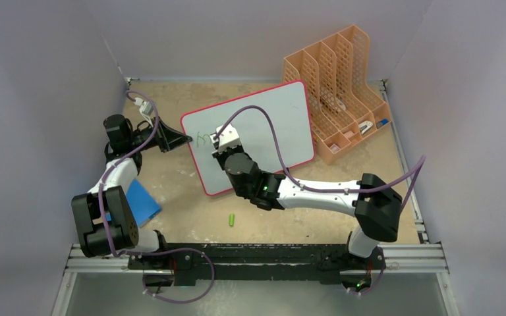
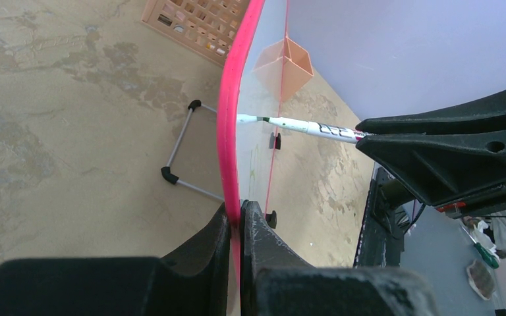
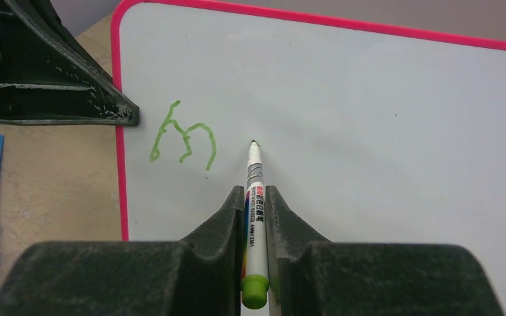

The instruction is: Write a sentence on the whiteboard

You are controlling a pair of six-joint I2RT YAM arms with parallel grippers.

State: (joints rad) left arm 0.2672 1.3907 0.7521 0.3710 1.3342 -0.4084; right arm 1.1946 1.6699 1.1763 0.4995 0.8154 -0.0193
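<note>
A worn brown tabletop point(image 1: 171, 171), walled in pale grey, carries everything. The whiteboard point(image 1: 263, 125), the largest thing on it, sits slantwise under the right claw point(image 1: 223, 141) and to the right of the left claw point(image 1: 186, 139), whose fingers are clamped nearly shut on its pink left rim. Only the left wrist view shows that rim edge-on, rising straight out of the pinch, and a wire leg point(image 2: 178, 158) with black feet beneath the board, which the top view hides. An orange file rack point(image 1: 342, 85) stands beyond and to the right of the right claw, just beside the board's far edge. A blue pad point(image 1: 143, 201) lies in front of the left claw, partly under that arm. The right claw is nearly closed around a white marker point(image 3: 253, 197), its barrel clamped between the fingers and its tip ahead of them at the board's surface. Only the right wrist view reads the sentence point(image 3: 184, 138): so far a single green scrawl like an m, just left of the tip. A small green cap point(image 1: 232, 219) lies on bare table in front of the right claw.
</note>
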